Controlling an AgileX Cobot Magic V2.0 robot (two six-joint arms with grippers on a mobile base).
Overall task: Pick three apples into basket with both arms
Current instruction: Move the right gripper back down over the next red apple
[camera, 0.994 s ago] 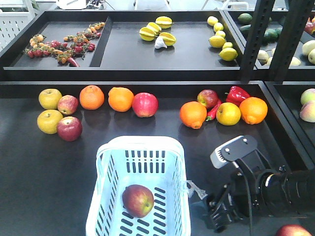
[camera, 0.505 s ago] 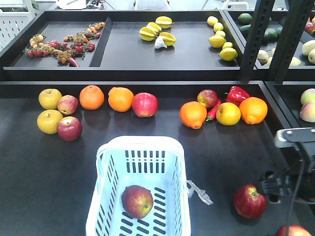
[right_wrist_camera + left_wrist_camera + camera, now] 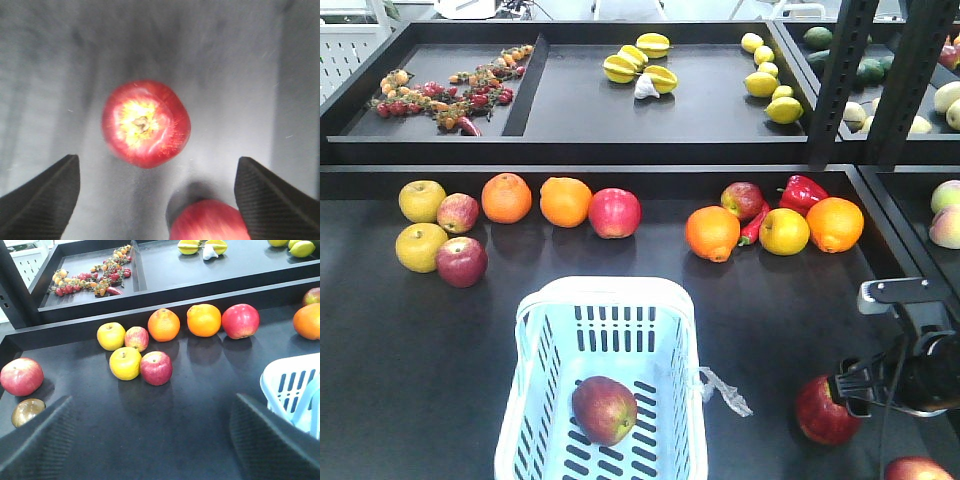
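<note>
Black table (image 3: pixel 410 360) bears basket (image 3: pixel 610 288), apples (image 3: pixel 461 261), oranges (image 3: pixel 507 197).

High front, two wrist views
Front view looks down over the counter (image 3: pixel 420 350); left wrist faces its far left corner, sharing the basket (image 3: pixel 295 365) rim; right wrist looks straight down, close on one apple (image 3: pixel 146 122)

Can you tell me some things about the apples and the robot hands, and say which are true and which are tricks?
1. One apple lies in the basket. True.
2. The right gripper is squeezing a red apple. False: it is open, and its fingers are apart from the red apple.
3. The left gripper is open and empty. True.
4. The basket holds an orange. False: only the apple is inside.
</note>
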